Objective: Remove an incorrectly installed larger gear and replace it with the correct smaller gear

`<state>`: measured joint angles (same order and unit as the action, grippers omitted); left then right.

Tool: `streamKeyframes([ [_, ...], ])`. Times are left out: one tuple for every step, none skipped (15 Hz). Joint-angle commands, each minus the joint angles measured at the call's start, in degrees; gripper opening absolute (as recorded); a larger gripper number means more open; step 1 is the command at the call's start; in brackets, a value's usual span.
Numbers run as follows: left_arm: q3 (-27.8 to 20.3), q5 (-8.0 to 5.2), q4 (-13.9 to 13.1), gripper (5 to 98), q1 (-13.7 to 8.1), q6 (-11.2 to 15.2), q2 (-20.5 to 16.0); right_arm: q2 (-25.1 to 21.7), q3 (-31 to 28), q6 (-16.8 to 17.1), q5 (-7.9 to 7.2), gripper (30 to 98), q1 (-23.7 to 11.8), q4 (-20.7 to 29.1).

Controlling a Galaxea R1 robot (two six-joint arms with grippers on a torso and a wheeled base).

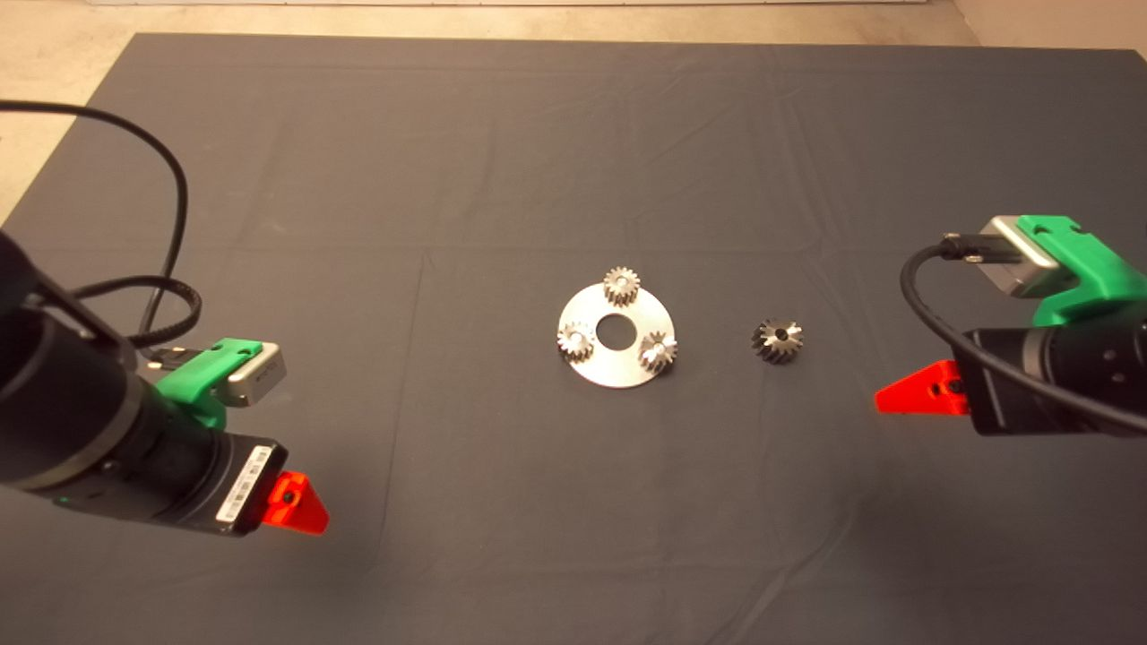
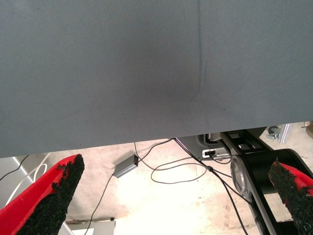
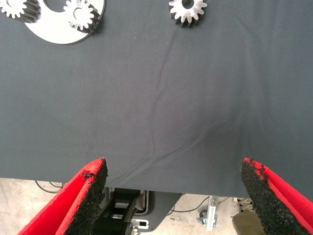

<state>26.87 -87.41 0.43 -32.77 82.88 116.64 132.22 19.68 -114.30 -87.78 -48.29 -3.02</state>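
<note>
While both arms hang back at opposite edges of the dark mat (image 1: 358, 179), a round silver plate (image 1: 618, 367) with a centre hole lies near the mat's middle and serves as the landmark. Three small gears stand on the plate around its hole: one at the plate's far rim (image 1: 621, 286), one at its left rim (image 1: 574, 339), and one at its right rim (image 1: 658, 351); from the head view all three look similar in width, and I cannot tell which of them is the smaller gear of the task. Apart from the plate, to its right on bare mat, rests the larger gear (image 1: 777, 339), dark grey, with flared, slanted teeth and a black centre hole, slightly tilted; the right wrist view shows it (image 3: 187, 11) as a pale toothed ring just beside the plate (image 3: 58, 32), not touching it. Nothing touches this gear. Well to the right of the plate, beyond the larger gear, the right gripper (image 3: 173, 196) hovers over the mat's near edge with its red fingers (image 3: 93, 191) spread wide and nothing between them. Well to the left of the plate and nearer the mat's front, the left gripper (image 2: 171, 196) likewise has its fingers (image 2: 54, 196) spread wide and empty, with floor and loose cables (image 2: 171, 171) showing beyond the mat's edge.
</note>
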Motion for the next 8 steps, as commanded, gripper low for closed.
streamKeyframes([
  [-0.4,-6.64,-1.0,98.2,-0.8,0.2,0.3,0.0,-0.4,-0.5,-7.22,72.7,-2.3,2.5],
  [-0.4,-6.60,-1.0,98.2,-0.8,0.2,0.3,0.0,-0.4,-0.5,-7.22,72.7,-2.3,2.5],
  [-0.4,-6.62,-1.0,98.2,-0.8,0.2,0.0,0.0,-0.4,-0.5,-7.22,72.7,-2.3,2.5],
  [-0.4,-6.64,-1.0,98.2,-0.8,0.2,0.0,-0.1,-0.4,-0.5,-7.22,72.7,-2.3,2.5],
  [-0.4,-6.64,-1.0,98.2,-0.8,0.2,0.0,-0.1,-0.4,-0.5,-7.22,72.7,-2.3,2.5],
  [-0.4,-6.63,-1.0,98.2,-0.8,0.2,0.0,-0.1,-0.3,-0.5,-7.22,72.7,-2.3,2.5],
  [-0.3,-6.64,-1.0,98.2,-0.8,0.2,0.1,-0.1,-0.3,-0.5,-7.22,72.7,-2.3,2.5],
  [-0.3,-6.64,-1.0,98.2,-0.9,0.2,0.1,-0.1,-0.4,-0.5,-7.22,72.7,-2.3,2.5],
])
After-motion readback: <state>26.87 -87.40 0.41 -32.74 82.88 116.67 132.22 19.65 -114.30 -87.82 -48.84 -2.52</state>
